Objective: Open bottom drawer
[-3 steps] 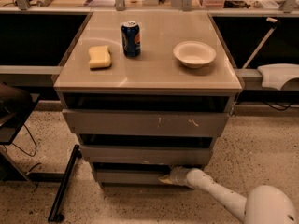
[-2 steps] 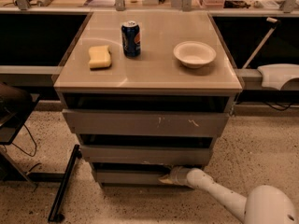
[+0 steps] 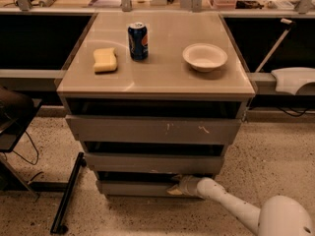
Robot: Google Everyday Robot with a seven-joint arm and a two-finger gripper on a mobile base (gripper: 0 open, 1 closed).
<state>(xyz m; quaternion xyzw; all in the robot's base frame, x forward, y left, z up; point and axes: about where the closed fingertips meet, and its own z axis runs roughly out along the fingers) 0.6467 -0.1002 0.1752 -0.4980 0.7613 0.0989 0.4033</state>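
The bottom drawer (image 3: 133, 188) is the lowest, narrowest plain grey front of the cabinet, just above the floor. It sits almost flush under the middle front, with a dark gap along its top edge. My white arm reaches in from the lower right, and my gripper (image 3: 176, 184) is at the top edge of the bottom drawer, right of its middle, one finger tucked into the gap and the other outside in front. The drawer's inside is hidden.
The middle drawer front (image 3: 152, 163) and the wide scratched top front (image 3: 152, 130) are above. On the cabinet top (image 3: 162, 77) stand a yellow sponge (image 3: 105, 60), a blue can (image 3: 138, 41) and a white bowl (image 3: 204, 56). A black bar (image 3: 68, 194) leans at the left on the speckled floor.
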